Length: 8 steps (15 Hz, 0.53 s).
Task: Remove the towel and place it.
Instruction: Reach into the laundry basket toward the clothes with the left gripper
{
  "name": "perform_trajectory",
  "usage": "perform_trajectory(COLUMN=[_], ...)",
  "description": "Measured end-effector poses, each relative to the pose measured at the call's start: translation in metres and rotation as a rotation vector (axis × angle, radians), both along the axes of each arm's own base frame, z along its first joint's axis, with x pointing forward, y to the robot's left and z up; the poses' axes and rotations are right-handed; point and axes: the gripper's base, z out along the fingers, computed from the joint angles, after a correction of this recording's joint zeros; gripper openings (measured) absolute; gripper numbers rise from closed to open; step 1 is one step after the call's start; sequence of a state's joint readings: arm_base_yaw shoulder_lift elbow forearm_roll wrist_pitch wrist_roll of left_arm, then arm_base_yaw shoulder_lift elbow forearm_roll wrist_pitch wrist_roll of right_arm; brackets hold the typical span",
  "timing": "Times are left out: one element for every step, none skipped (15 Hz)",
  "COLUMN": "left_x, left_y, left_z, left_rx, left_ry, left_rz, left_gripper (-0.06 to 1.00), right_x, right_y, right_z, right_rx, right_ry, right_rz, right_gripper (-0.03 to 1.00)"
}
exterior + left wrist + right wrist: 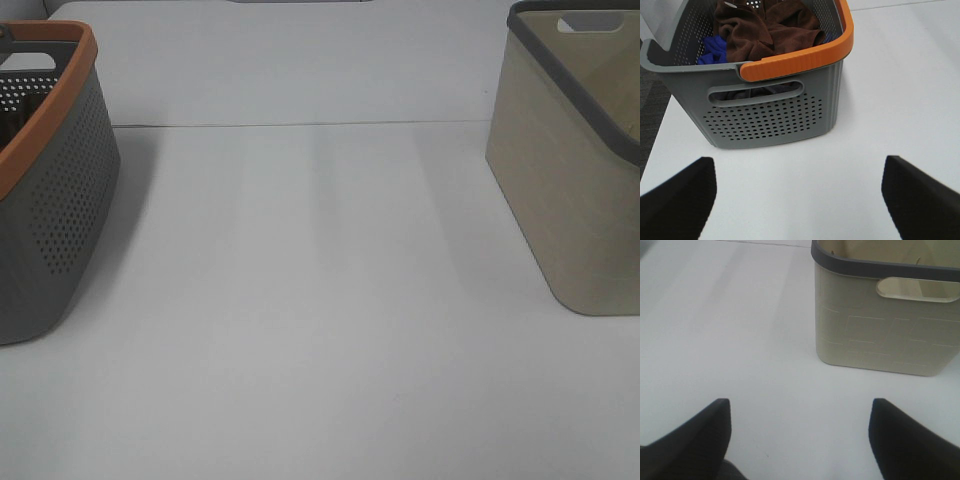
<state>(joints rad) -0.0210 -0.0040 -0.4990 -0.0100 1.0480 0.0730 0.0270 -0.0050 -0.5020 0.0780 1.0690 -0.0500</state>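
Note:
The dark reddish-brown towel (pixel 772 27) lies crumpled inside the grey basket with an orange rim (pixel 790 105), on top of a blue cloth (pixel 712 50). My left gripper (pixel 800 200) hovers open over the white table, short of that basket, with nothing between its fingers. My right gripper (pixel 800 440) is open too, facing the beige basket (pixel 890 335), whose visible inside shows nothing. In the exterior high view neither gripper shows, and only part of the towel shows inside the grey basket (pixel 50 190).
The grey basket stands at the table's left edge and the beige basket with a dark grey rim (pixel 575 170) at the right. White table (pixel 320 300) spreads between them. A seam (pixel 300 125) crosses the table toward the back.

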Motion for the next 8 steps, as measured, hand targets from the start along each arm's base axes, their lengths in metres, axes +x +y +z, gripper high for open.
perform_trajectory(left_x=[0.0000,0.0000,0.0000,0.0000,0.0000,0.0000,0.0000,0.0000], left_y=[0.0000,0.0000,0.0000,0.0000,0.0000,0.0000,0.0000,0.0000], left_z=[0.0000,0.0000,0.0000,0.0000,0.0000,0.0000,0.0000,0.0000], left_rx=[0.000,0.000,0.000,0.000,0.000,0.000,0.000,0.000], left_ry=[0.000,0.000,0.000,0.000,0.000,0.000,0.000,0.000], left_rz=[0.000,0.000,0.000,0.000,0.000,0.000,0.000,0.000], left_gripper=[0.85,0.85,0.85,0.85,0.85,0.85,0.85,0.85], right_x=[0.0000,0.0000,0.0000,0.0000,0.0000,0.0000,0.0000,0.0000], right_y=[0.0000,0.0000,0.0000,0.0000,0.0000,0.0000,0.0000,0.0000], right_z=[0.0000,0.0000,0.0000,0.0000,0.0000,0.0000,0.0000,0.0000], right_rx=[0.000,0.000,0.000,0.000,0.000,0.000,0.000,0.000], right_ry=[0.000,0.000,0.000,0.000,0.000,0.000,0.000,0.000], right_rz=[0.000,0.000,0.000,0.000,0.000,0.000,0.000,0.000], right_gripper=[0.73,0.73,0.73,0.73,0.73,0.73,0.73,0.73])
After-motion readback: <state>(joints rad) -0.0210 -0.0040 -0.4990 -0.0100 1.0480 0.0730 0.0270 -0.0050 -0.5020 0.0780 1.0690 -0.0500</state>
